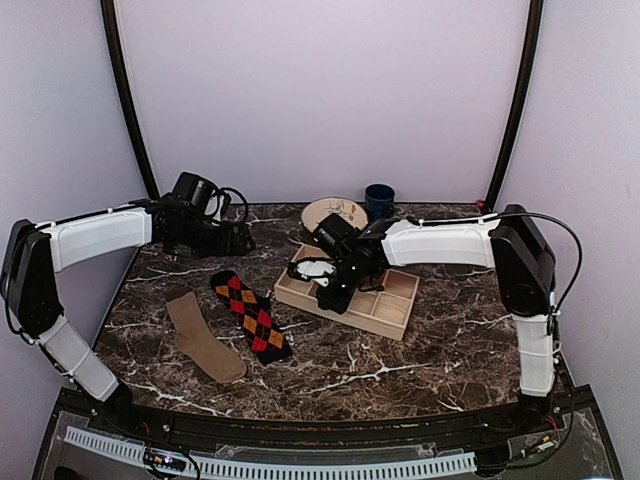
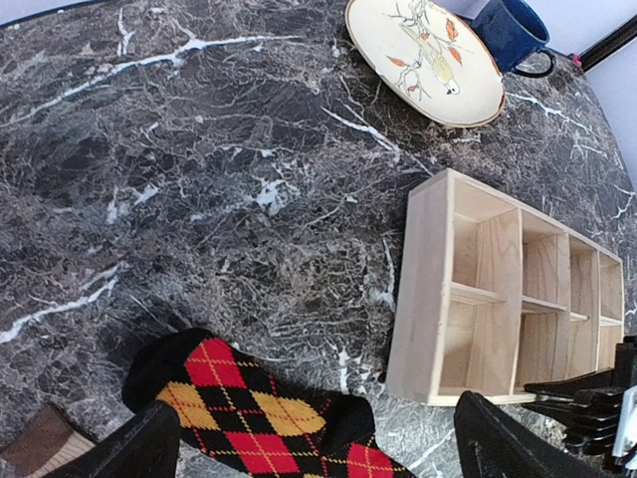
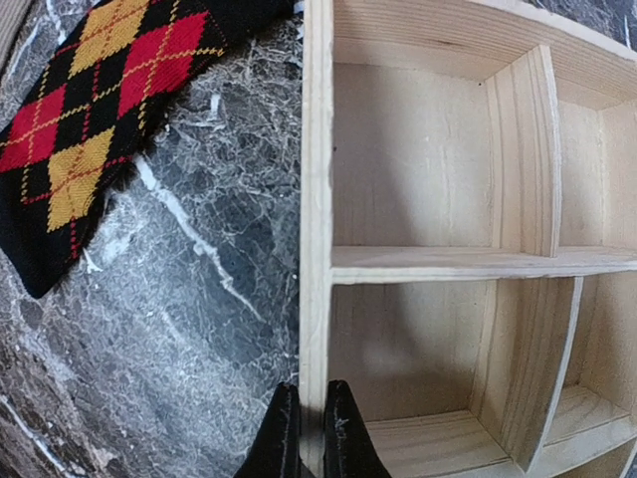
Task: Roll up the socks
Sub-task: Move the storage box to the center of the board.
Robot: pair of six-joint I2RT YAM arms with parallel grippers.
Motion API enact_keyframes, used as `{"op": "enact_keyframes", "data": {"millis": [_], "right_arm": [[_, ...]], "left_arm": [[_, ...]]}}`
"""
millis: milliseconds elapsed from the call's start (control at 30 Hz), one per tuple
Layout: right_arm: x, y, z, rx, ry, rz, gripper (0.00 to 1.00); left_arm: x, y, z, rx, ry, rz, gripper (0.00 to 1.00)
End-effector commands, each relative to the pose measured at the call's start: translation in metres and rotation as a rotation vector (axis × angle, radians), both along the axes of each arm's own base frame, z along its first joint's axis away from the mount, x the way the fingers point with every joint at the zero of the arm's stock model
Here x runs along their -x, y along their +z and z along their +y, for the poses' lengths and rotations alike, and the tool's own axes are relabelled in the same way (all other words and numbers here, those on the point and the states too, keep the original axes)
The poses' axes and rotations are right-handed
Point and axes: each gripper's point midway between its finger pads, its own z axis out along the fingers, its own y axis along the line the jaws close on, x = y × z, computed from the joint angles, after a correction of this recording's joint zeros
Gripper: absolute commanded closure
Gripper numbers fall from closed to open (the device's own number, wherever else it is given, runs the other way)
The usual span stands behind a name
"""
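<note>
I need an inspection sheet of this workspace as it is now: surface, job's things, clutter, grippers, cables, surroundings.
Surface: dark marble table, no spill seen.
Job's things: plain tan-brown sock and black sock with red and orange diamonds lie flat side by side, not rolled.
Clutter: light wooden tray with compartments, empty where visible; round painted plate; dark blue mug.
Grippers: left gripper open, holding nothing, near the diamond sock's far end; right gripper shut on the tray's wall.
Cables: black cables on both arms, clear of the socks.
Surroundings: pale walls, two black poles.
</note>
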Motion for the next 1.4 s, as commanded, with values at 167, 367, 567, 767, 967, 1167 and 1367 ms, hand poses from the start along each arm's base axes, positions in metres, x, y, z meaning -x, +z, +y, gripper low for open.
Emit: {"op": "enact_keyframes", "data": {"millis": [167,367,567,767,967,1167,1367], "right_arm": [[-0.043,0.017,0.034,-0.058,0.007,-0.244,0.75],[-0.056,0.042,0.031,-0.087,-0.065,-0.319,0.50],[-0.057,0.090,0.027,-0.162,-0.135,-0.347,0.44],[-0.052,0.117,0.004,-0.173,-0.257,-0.338,0.43],[-0.055,0.123,-0.047,-0.099,-0.515,-0.352,0.44],[-0.046,0.108,-0.090,-0.049,-0.720,-0.293,0.46],[-0.037,0.094,-0.117,-0.081,-0.855,-0.213,0.50]], "left_arm": [[0.011,-0.023,-0.014,0.073,-0.009,0.106,0.02],[0.008,-0.030,-0.018,0.083,-0.016,0.124,0.02],[0.001,-0.026,-0.022,0.078,-0.033,0.103,0.03],[0.000,-0.015,-0.042,0.079,-0.148,0.062,0.04],[0.011,-0.024,-0.059,-0.017,-0.271,0.072,0.04],[0.013,-0.040,-0.061,-0.099,-0.287,0.091,0.07],[0.009,-0.056,-0.062,-0.165,-0.274,0.112,0.10]]}}
